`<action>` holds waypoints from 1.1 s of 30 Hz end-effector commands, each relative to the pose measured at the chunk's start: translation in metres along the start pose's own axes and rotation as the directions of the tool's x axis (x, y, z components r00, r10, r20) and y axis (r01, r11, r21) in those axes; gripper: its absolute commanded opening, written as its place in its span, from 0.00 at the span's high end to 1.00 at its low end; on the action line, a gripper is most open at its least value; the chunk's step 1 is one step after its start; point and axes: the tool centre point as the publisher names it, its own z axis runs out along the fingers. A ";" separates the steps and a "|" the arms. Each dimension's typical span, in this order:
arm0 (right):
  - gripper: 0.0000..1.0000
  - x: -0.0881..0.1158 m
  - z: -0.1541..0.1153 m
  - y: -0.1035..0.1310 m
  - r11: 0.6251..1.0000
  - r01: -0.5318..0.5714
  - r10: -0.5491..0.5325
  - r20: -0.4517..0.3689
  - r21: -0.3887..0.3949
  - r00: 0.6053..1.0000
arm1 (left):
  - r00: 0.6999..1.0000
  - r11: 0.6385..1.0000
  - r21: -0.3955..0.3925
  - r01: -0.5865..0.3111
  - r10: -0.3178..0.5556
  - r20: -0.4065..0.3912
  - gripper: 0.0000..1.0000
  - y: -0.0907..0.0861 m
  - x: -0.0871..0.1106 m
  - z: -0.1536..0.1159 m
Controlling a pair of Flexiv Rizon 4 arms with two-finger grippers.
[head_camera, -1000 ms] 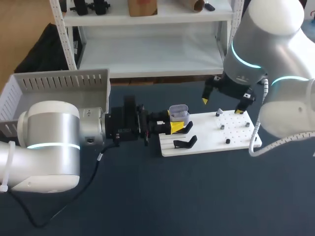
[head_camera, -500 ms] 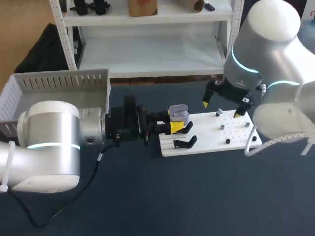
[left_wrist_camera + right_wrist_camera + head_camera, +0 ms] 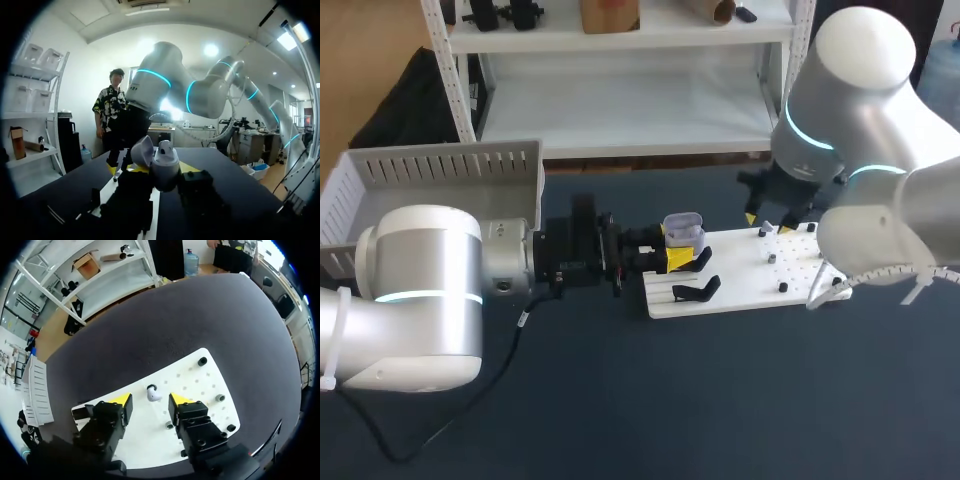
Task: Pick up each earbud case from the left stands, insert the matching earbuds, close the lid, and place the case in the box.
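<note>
– Where is the earbud case (image 3: 683, 230) sitting?
– Your left gripper (image 3: 672, 256) is clasping it, the only one, over the left end of the white board (image 3: 740, 285); your right gripper (image 3: 150, 400) is hanging spread above one earbud (image 3: 153, 395), further right

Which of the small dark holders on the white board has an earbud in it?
The holder between the right gripper's open fingertips: a white earbud sits in it. The other holders on the white board show none.

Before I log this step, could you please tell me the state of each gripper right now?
Left gripper: shut on the earbud case.
Right gripper: open, empty, above an earbud.
</note>
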 end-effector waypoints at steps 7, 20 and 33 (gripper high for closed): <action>0.54 0.002 0.005 -0.006 1.000 -0.012 0.012 -0.015 0.001 1.000 | 1.000 1.000 -0.005 -0.001 0.001 0.003 1.00 -0.001 0.001 0.000; 0.60 0.004 0.013 -0.004 0.999 -0.041 0.041 -0.041 -0.019 0.998 | 1.000 1.000 -0.005 -0.001 0.001 0.003 1.00 -0.001 0.001 0.000; 0.71 0.003 0.017 0.000 0.999 -0.046 0.045 -0.045 -0.021 0.998 | 1.000 1.000 -0.005 -0.001 0.001 0.003 1.00 -0.001 0.001 0.000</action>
